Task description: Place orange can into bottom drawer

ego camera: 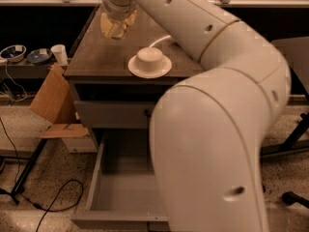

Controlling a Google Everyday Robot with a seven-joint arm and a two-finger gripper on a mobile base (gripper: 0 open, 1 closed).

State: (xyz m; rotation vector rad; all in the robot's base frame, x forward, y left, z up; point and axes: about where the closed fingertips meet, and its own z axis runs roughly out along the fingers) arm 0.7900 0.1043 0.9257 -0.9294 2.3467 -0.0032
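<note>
Cabinet; outstretched arm, jaws over far-left

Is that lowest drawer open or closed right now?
Open: the bottom drawer is pulled out, its grey floor showing. The gripper is up over the tabletop.

On the table, your jaws hover far-left; a plate with upturned bowl sits just right of them; cup, cardboard well left.

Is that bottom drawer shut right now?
No, the bottom drawer stands pulled out with its inside showing, while the claw is up over the back left of the cabinet top.
</note>
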